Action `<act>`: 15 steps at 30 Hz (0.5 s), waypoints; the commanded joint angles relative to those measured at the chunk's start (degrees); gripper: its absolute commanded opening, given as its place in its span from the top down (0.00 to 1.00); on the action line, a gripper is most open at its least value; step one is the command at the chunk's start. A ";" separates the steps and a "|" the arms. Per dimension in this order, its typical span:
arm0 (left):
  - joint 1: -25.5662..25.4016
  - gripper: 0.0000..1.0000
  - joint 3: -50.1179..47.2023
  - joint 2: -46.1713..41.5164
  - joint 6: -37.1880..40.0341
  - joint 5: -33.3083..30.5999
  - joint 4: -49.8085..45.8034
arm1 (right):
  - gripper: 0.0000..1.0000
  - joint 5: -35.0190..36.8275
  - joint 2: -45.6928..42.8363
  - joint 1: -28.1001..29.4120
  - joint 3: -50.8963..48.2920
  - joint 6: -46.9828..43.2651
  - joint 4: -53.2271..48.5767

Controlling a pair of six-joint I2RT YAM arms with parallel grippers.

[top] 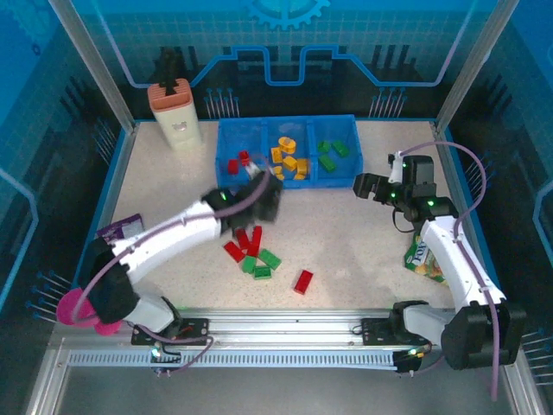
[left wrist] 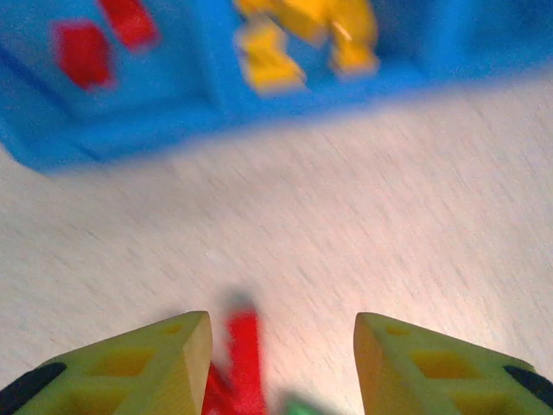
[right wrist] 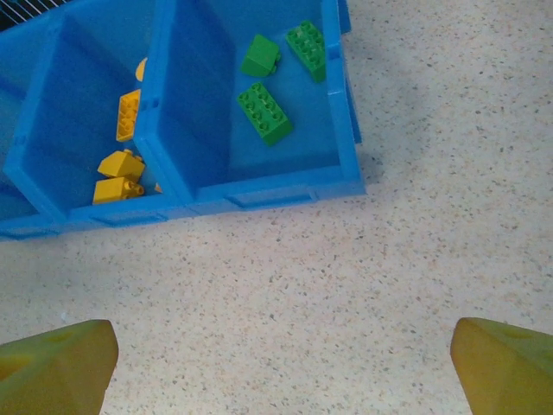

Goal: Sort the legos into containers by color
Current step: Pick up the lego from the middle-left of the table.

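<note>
The containers are three compartments of one blue tray (top: 328, 181). The left one holds red legos (top: 233, 164), the middle one yellow legos (top: 289, 160), the right one green legos (top: 333, 154). Loose red legos (top: 244, 240) and green legos (top: 262, 264) lie on the table in front, with a single red one (top: 302, 281) further right. My left gripper (top: 259, 194) hovers between tray and pile, open and empty. In the blurred left wrist view a red lego (left wrist: 242, 363) lies below the left gripper (left wrist: 282, 333), close to its left finger. My right gripper (top: 371, 186) stands open and empty beside the tray's right end.
A beige bottle with an orange cap (top: 175, 112) stands left of the tray. A purple packet (top: 121, 229) and a pink cup (top: 78, 307) sit near the left arm. A yellow-green snack bag (top: 425, 258) lies by the right arm. Glass walls enclose the table.
</note>
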 commanded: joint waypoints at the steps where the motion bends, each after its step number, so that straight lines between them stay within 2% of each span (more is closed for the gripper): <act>1: -10.68 0.52 -9.71 -1.82 -16.32 -4.42 -2.30 | 0.00 1.37 -1.88 0.91 0.18 -1.59 -2.41; 3: -16.05 0.51 -11.83 -0.54 -22.60 -5.46 -1.81 | 0.00 0.61 -1.89 1.02 0.93 -1.59 -2.81; 6: -21.50 0.51 -9.51 5.49 -23.54 -6.09 -2.40 | 0.00 0.01 -1.61 1.44 1.16 -1.51 -2.72; 10: -22.74 0.51 -3.77 14.39 -21.33 -1.88 -3.89 | 0.00 0.00 -0.84 1.79 1.31 -1.18 -2.81; 15: -22.93 0.51 -2.02 16.86 -19.73 2.29 -0.89 | 0.00 0.27 -0.91 2.38 1.93 -1.11 -3.40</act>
